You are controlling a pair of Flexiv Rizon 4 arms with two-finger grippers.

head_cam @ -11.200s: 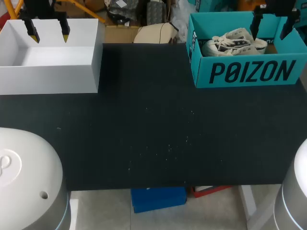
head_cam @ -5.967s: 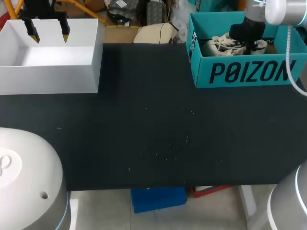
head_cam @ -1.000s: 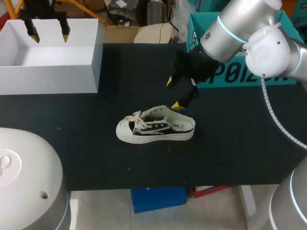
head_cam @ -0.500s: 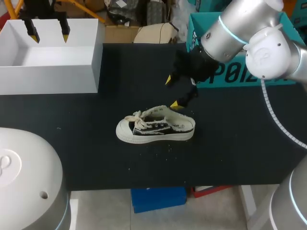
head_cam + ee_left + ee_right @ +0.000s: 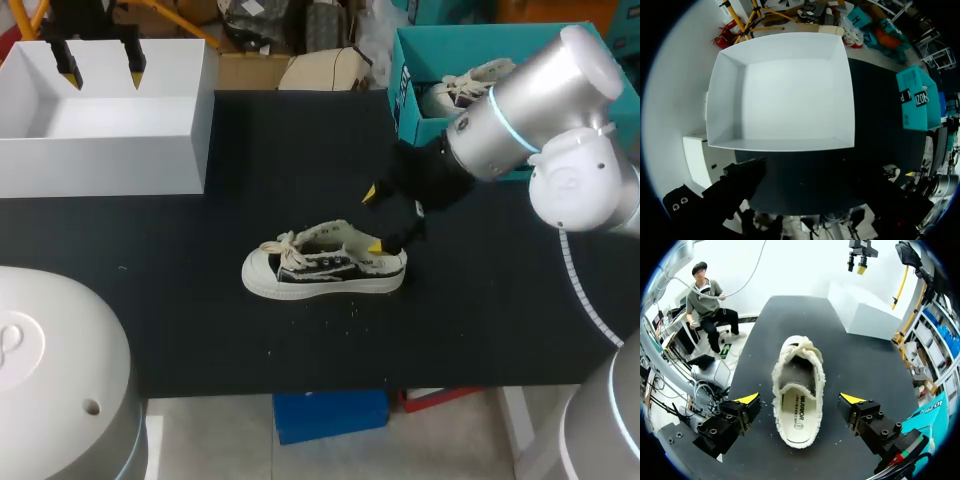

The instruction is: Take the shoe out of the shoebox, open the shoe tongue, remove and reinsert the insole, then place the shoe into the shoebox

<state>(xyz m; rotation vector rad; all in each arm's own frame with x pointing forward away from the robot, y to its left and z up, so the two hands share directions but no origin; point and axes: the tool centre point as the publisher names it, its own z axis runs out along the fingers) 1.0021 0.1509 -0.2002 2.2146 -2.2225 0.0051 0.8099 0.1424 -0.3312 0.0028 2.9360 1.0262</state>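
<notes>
the shoe [image 5: 325, 262] stands on its sole near the middle of the table [image 5: 250, 330], well apart from the teal shoebox [image 5: 405, 100], so i judge the first step done and the tongue step now in hand. its toe points toward the left side and its heel toward the right gripper [image 5: 373, 218].

in the right wrist view the right gripper [image 5: 800, 399] is spread wide, one finger either side of the heel end of the shoe [image 5: 797, 390], neither touching it. it holds nothing. the insole [image 5: 796, 412] lies flat inside, and the laces [image 5: 801, 346] sit bunched over the front. the tongue itself is hard to make out beneath them.

the left gripper [image 5: 101, 72] hangs over the white box [image 5: 110, 170], fingers apart and empty, well away from the shoe. a second shoe [image 5: 460, 85] lies in the shoebox.

the next move likely calls for steadying the heel with the right fingers, then getting a tip under the laces to lift the tongue forward. the shoe is light and may slide or tip if pulled without a firm hold, so the far arm probably has to come in.
</notes>
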